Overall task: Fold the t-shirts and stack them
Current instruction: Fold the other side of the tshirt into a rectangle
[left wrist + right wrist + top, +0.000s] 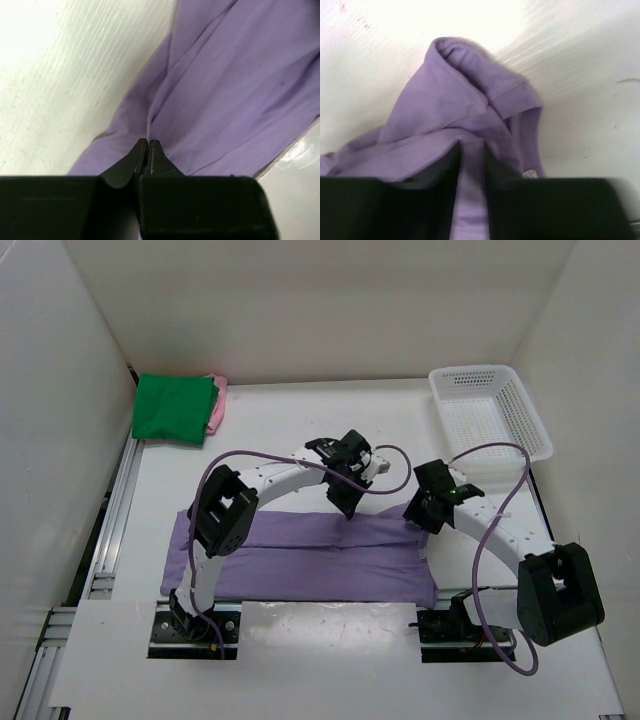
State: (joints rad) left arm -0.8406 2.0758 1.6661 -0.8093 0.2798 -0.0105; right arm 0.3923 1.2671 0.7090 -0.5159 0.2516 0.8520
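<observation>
**Both grippers at the far edge of the purple shirt**

The light purple cloth t-shirt [300, 555] lies spread out in a long, flattened band on the white desk [300, 430], directly beneath and on the near side of both grippers.

The left gripper [345, 505] is down at the shirt's far edge. In its wrist view the left gripper [148, 147] has its two black fingers pressed together, pinching a crease of the purple cloth [225, 90] that runs away from the tips; bare desk shows off to its left.

The right gripper [422, 523] is just to the right of the left one, at the shirt's far right corner. In its own wrist view the right gripper [472, 150] has its fingers a little apart, with purple cloth in the gap. A bunched, hemmed sleeve [470, 85] rises just ahead of the tips. Whether the fingers press on the cloth cannot be told.

Well beyond the left gripper and off to its left, a folded bright green cloth t-shirt [172, 408] lies on a pink cloth t-shirt [217, 405], whose edge peeks out. Beyond the right gripper, to its right, is a white plastic mesh basket [470, 371].
</observation>
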